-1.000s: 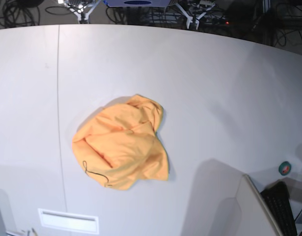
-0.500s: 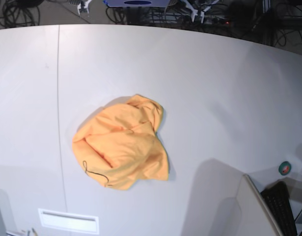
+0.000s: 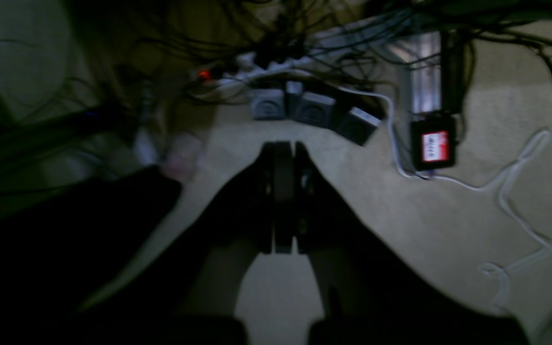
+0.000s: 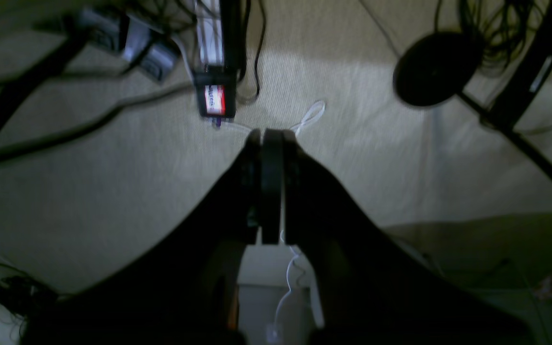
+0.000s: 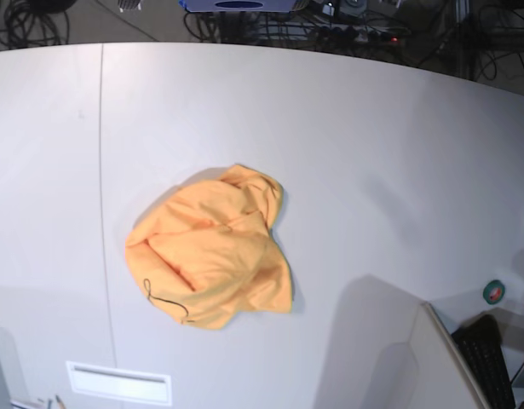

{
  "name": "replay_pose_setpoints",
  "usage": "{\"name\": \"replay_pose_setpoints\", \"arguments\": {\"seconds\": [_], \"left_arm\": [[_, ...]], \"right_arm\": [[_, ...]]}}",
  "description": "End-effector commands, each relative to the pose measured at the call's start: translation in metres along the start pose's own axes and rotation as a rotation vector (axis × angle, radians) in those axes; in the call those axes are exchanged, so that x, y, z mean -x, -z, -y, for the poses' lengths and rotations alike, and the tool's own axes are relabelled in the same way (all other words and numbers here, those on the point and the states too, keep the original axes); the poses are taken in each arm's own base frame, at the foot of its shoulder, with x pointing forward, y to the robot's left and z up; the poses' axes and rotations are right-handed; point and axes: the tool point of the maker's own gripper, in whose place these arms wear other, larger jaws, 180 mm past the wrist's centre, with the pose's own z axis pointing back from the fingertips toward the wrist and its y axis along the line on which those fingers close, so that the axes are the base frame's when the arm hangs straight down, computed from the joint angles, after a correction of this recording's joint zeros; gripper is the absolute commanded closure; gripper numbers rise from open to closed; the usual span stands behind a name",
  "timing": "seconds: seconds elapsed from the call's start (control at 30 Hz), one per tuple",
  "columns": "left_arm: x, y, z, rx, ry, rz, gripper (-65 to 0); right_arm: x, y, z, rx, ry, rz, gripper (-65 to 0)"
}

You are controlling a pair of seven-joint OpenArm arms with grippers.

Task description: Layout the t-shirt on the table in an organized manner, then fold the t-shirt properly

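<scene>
**Crumpled shirt at centre, both arms off the tabletop**

We see the t-shirt (image 5: 212,260) lying in a soft, rumpled heap a little left of the middle of the base view, its orange-yellow cotton bunched into rounded folds and ridges. A thin black line curls along its lower left edge. Its outline is roughly a lumpy oval, with one fold peaking toward the upper right. It rests on the tabletop (image 5: 372,170), a smooth, matte white-grey surface crossed by a thin dark seam (image 5: 101,170) running top to bottom at the left of the frame.

In the left wrist view we find the left gripper (image 3: 283,148) at centre frame, its dark jaws pressed flat together with nothing between them, over beige carpeted floor (image 3: 448,215). Grey power adapters (image 3: 314,109) and a looping white cable (image 3: 515,177) lie in the upper and right parts of that frame.

In the right wrist view the right gripper (image 4: 270,136) is likewise closed and empty, its black jaws meeting at centre frame above the same ribbed carpet, with a round black disc (image 4: 436,67) at the upper right.
</scene>
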Motion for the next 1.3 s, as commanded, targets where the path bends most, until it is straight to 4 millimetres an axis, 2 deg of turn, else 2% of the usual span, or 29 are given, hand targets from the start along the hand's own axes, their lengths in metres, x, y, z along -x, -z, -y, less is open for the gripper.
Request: {"name": "replay_pose_setpoints", "arguments": {"seconds": [0.0, 0.07, 0.2, 0.33, 0.4, 0.63, 0.73, 0.77, 0.83, 0.9, 0.93, 0.97, 1.03, 1.13, 1.27], "left_arm": [[-0.012, -0.011, -0.002, 0.006, 0.019, 0.054, 0.0], [-0.033, -0.027, -0.003, 0.011, 0.035, 0.122, 0.0], [-0.092, -0.057, -0.005, 0.043, -0.025, 0.282, 0.0], [-0.145, -0.072, -0.013, 0.08, -0.15, 0.414, 0.0], [-0.165, -0.07, -0.019, 0.085, -0.192, 0.46, 0.0], [-0.237, -0.062, -0.038, 0.064, -0.236, 0.608, 0.0], [-0.262, -0.053, -0.036, 0.074, -0.261, 0.579, 0.0], [-0.269, -0.048, -0.035, 0.078, -0.271, 0.561, 0.0], [-0.28, -0.04, -0.032, 0.088, -0.288, 0.534, 0.0], [-0.292, -0.037, -0.028, 0.1, -0.311, 0.532, -12.8], [-0.298, -0.037, -0.026, 0.104, -0.322, 0.543, -18.1], [-0.302, -0.037, -0.023, 0.108, -0.331, 0.551, -22.1], [-0.311, -0.038, -0.02, 0.114, -0.345, 0.569, -24.5], [-0.319, -0.034, -0.018, 0.12, -0.367, 0.575, -24.5], [-0.327, -0.026, -0.014, 0.127, -0.393, 0.574, -24.5]], "right_arm": [[-0.014, -0.012, 0.001, 0.0, 0.002, 0.053, 0.0], [-0.037, -0.034, 0.001, 0.001, 0.001, 0.119, 0.0], [-0.102, -0.079, 0.002, 0.002, 0.005, 0.297, 0.0], [-0.173, -0.114, 0.004, 0.007, 0.013, 0.501, 0.0], [-0.204, -0.122, -0.006, -0.02, -0.004, 0.577, 0.0], [-0.304, -0.159, -0.066, -0.154, -0.107, 0.825, 0.0], [-0.335, -0.162, -0.085, -0.183, -0.157, 0.875, 0.0], [-0.342, -0.161, -0.091, -0.19, -0.175, 0.875, -4.2], [-0.357, -0.158, -0.099, -0.193, -0.207, 0.87, -20.0], [-0.373, -0.153, -0.106, -0.19, -0.241, 0.868, -33.5], [-0.38, -0.15, -0.109, -0.189, -0.258, 0.866, -38.1], [-0.387, -0.147, -0.111, -0.183, -0.273, 0.863, -40.2], [-0.4, -0.143, -0.11, -0.17, -0.288, 0.864, -40.2], [-0.42, -0.14, -0.106, -0.145, -0.303, 0.866, -40.7], [-0.435, -0.119, -0.1, -0.111, -0.32, 0.815, -41.0]]}}
